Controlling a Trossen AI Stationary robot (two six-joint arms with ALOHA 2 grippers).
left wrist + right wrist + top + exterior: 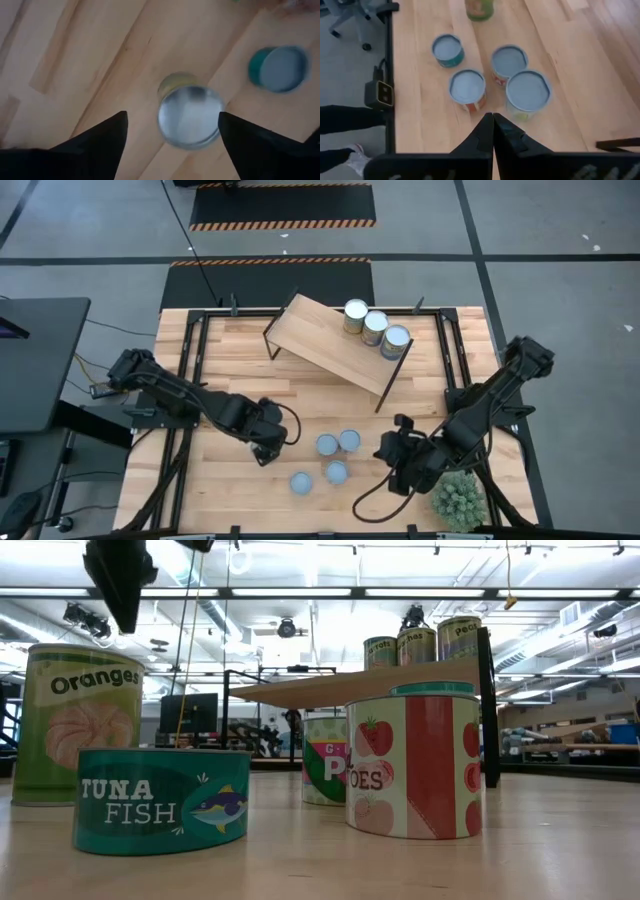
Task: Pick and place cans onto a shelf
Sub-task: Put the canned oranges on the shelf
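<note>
Dark and bent at the elbow, the left arm reaches from the left edge of the high view toward the lower middle. The left gripper [265, 448] points down, its fingers spread wide above an orange can [190, 116] and holding nothing. Four cans [326, 444] stand in the lower middle of the table [230, 350]. Three cans [374, 327] stand on the shelf [325, 340] at the upper centre. The right gripper [395, 452], closed and empty, waits at the lower right, near a plant [458, 500].
</note>
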